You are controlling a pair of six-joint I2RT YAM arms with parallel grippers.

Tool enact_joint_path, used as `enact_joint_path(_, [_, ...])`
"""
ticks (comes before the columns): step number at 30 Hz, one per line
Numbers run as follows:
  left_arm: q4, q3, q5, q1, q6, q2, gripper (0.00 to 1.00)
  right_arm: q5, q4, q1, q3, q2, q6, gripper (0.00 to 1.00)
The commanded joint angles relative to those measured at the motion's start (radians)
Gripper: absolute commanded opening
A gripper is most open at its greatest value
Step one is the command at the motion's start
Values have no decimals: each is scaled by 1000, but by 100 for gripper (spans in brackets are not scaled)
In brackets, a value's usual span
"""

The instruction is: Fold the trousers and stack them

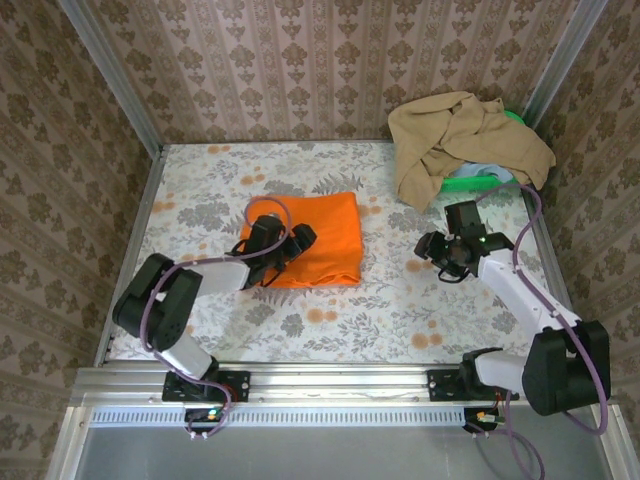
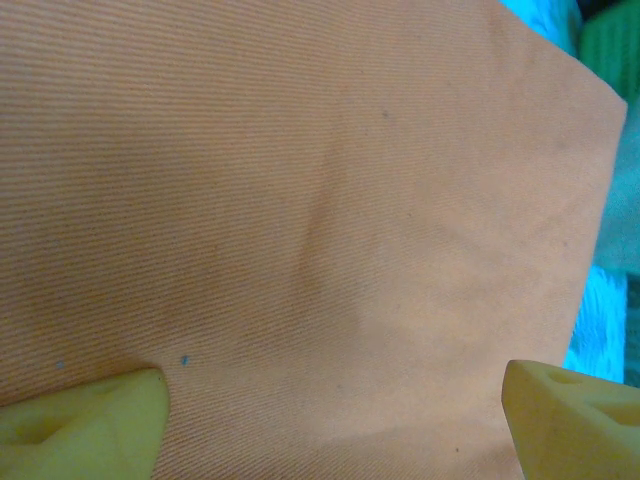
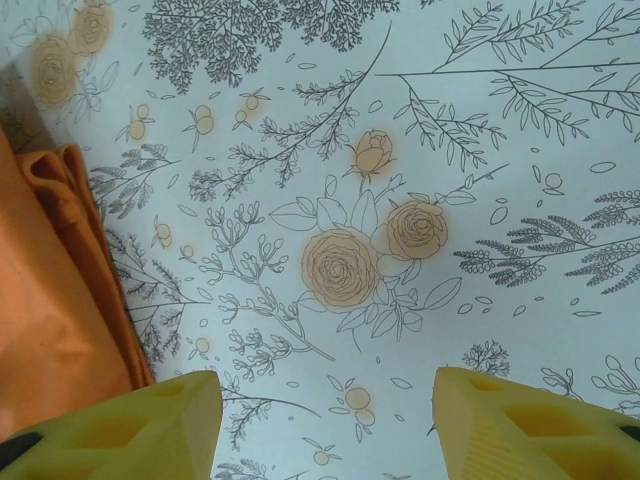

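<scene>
The orange trousers (image 1: 322, 236) lie folded into a flat rectangle at the middle of the floral table. My left gripper (image 1: 296, 240) hovers over their left part, open, its yellow fingers (image 2: 85, 425) wide apart above smooth orange cloth (image 2: 300, 220) with nothing between them. My right gripper (image 1: 436, 250) is to the right of the trousers, above bare tablecloth, open and empty. In the right wrist view the trousers' folded edge (image 3: 60, 290) shows at the left, apart from the yellow fingertips (image 3: 130, 425).
A tan garment (image 1: 462, 140) is heaped over a green basket (image 1: 470, 180) at the back right corner. Patterned walls enclose the table on three sides. A metal rail (image 1: 330, 380) runs along the near edge by the arm bases.
</scene>
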Motion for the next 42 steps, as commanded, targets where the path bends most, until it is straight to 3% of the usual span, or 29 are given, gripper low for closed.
enact_joint_path(1, [-292, -56, -54, 103, 97, -17, 88, 8, -58, -6, 34, -40, -23, 61])
enact_joint_path(6, [-505, 43, 17, 246, 317, -82, 88, -5, -66, -28, 42, -68, -29, 61])
enact_joint_path(13, [-751, 253, 43, 262, 481, -147, 91, -21, -77, -36, 70, -81, -39, 61])
enact_joint_path(19, [-877, 367, -36, 92, 451, -176, 92, -27, -84, -40, 86, -94, -55, 62])
enact_joint_path(21, [-859, 375, -63, -42, 399, -156, 93, -31, -72, -42, 81, -94, -59, 63])
enact_joint_path(24, [-871, 394, -108, -175, 327, -86, 97, -56, -41, -41, 73, -92, -64, 66])
enact_joint_path(27, [-861, 340, -172, -216, 247, -65, 100, -82, -33, -41, 77, -94, -78, 68])
enact_joint_path(30, [-793, 255, -181, -181, 230, -52, 100, -83, -35, -40, 73, -113, -87, 69])
enact_joint_path(37, [-694, 164, -85, -25, 311, 63, 95, -72, -61, -42, 69, -141, -89, 69])
enact_joint_path(42, [-687, 213, 14, 176, 445, 169, 89, -64, -52, -44, 62, -153, -76, 69])
